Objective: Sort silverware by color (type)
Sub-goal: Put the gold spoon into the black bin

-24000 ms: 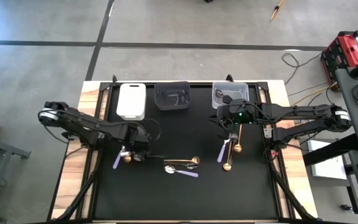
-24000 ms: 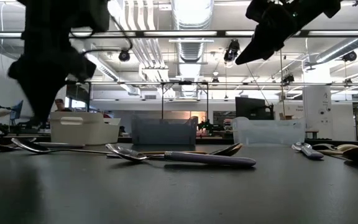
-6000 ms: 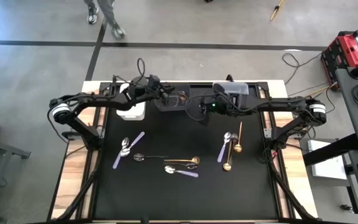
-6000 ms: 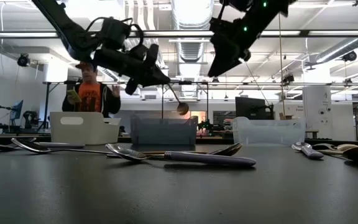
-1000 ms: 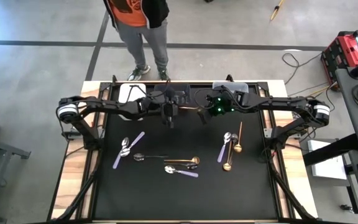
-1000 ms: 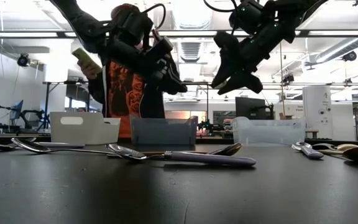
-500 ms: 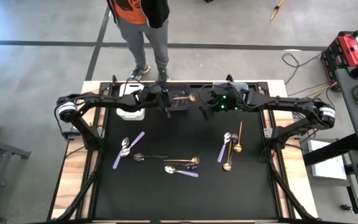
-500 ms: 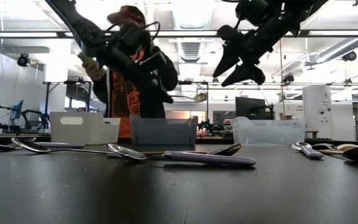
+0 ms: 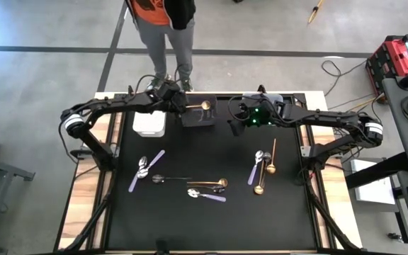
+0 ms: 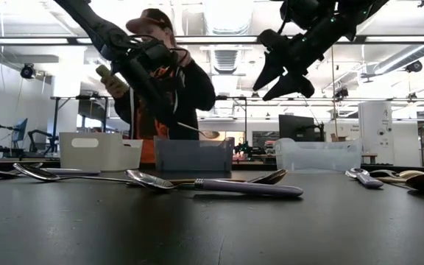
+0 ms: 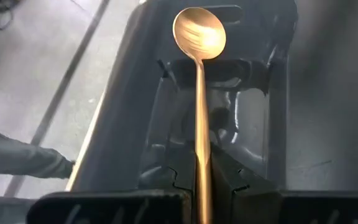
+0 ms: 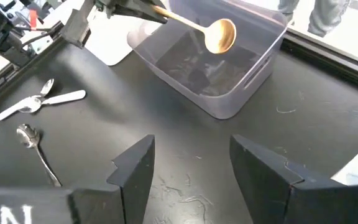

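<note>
Gold spoon [image 9: 195,106] sits clamped in the left gripper [image 9: 173,104] jaws, bowl over the dark bin [image 9: 197,117]; right gripper [image 9: 234,125] hovers at 3 o'clock, jaws wide.

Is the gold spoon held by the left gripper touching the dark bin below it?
Apart. The right wrist view shows the gold spoon in the air above the dark bin, its bowl clear of the rim, with the left gripper shut on its handle.

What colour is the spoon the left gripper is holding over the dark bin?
Gold: the spoon is shiny gold along bowl and handle, clearest in the left wrist view.
</note>
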Action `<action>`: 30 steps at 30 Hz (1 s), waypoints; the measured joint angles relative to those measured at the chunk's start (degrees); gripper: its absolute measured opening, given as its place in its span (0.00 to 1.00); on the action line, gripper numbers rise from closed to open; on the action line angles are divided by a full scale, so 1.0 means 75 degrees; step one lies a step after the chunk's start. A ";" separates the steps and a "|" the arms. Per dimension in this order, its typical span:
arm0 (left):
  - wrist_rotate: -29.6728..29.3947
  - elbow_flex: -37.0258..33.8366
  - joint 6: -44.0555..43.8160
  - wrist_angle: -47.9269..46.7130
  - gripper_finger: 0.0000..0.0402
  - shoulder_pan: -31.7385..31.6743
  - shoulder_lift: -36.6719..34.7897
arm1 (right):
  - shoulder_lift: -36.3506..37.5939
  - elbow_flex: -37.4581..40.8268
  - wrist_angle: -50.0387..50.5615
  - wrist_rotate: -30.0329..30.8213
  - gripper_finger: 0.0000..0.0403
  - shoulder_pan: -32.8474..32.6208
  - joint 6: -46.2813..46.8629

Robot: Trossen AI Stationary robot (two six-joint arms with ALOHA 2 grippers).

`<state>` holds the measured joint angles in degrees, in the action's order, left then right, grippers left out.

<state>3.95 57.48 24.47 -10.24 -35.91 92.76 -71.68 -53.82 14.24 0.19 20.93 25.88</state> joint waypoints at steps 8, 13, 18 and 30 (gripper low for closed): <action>0.0014 0.0224 -0.0620 -0.0084 0.00 -0.0005 0.0247 | -0.0003 0.0000 0.0001 0.0003 0.49 0.0000 -0.0054; 0.0017 0.0224 -0.0799 0.0014 0.00 0.0018 0.0563 | -0.0003 0.0000 0.0000 0.0001 0.49 0.0000 -0.0054; 0.0017 0.0228 -0.0871 0.0013 0.00 0.0027 0.0716 | -0.0006 0.0000 0.0002 0.0000 0.49 0.0000 -0.0054; 0.0015 0.0235 -0.0880 0.0058 0.03 0.0024 0.0721 | -0.0009 0.0000 0.0002 0.0000 0.49 0.0000 -0.0070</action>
<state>4.05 59.24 17.87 -9.80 -35.73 98.17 -71.75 -53.82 14.26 0.19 20.93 25.36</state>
